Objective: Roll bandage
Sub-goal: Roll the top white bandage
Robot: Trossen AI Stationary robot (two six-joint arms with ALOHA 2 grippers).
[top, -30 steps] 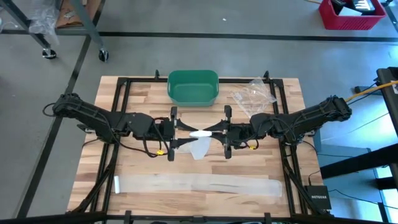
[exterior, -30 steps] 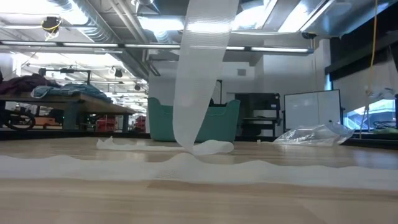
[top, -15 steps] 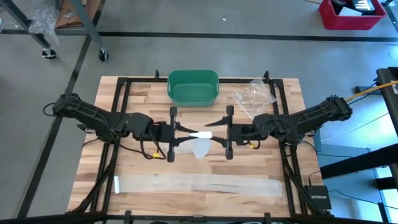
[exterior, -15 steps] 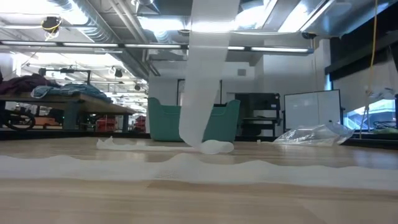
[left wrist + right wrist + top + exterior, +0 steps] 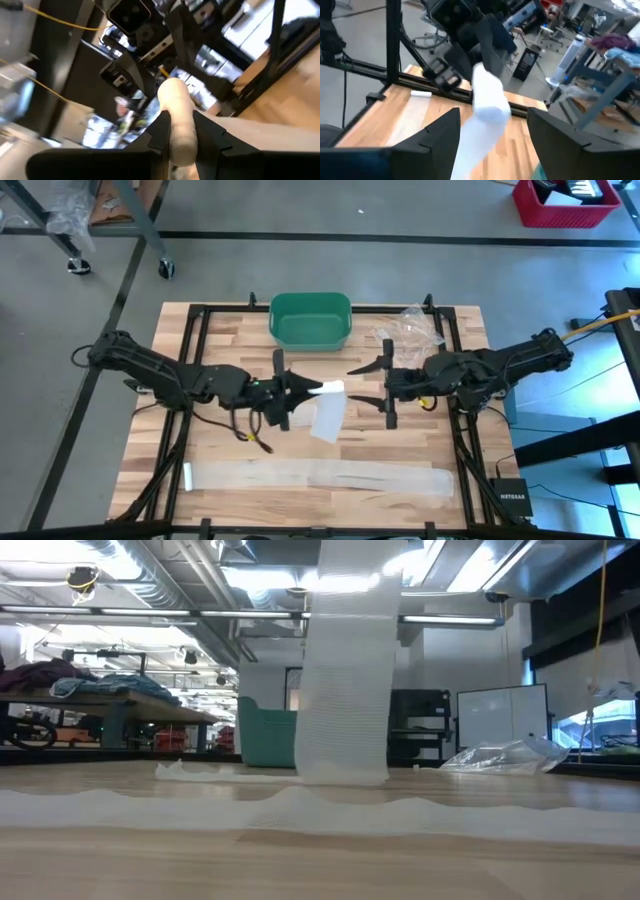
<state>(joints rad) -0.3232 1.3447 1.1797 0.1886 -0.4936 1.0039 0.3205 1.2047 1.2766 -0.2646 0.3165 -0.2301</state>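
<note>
Nearest me, along the front edge of the bench (image 5: 210,330), the unrolled length of bandage (image 5: 320,477) lies flat and slack. Behind it another strip drops from the held roll towards mid-bench, hanging as a broad white band (image 5: 345,670) in the low view.

Above the middle of the bench my left tool (image 5: 297,387) is clamped on the bandage roll (image 5: 328,387), fingers pinching it near one end; the left wrist view shows the white cylinder (image 5: 177,125) squeezed between them. I judge I hold it aloft so the hanging strip stays taut and wraps evenly.

My right tool (image 5: 367,385) stands just beside the roll's free end, fingers spread wide and touching nothing; the right wrist view has the roll (image 5: 487,97) ahead of the gap. It looks ready for a fresh bite to turn the roll.

At the far edge sit the green bin (image 5: 310,320) and a crumpled clear bag (image 5: 408,330), both clear of the work.
</note>
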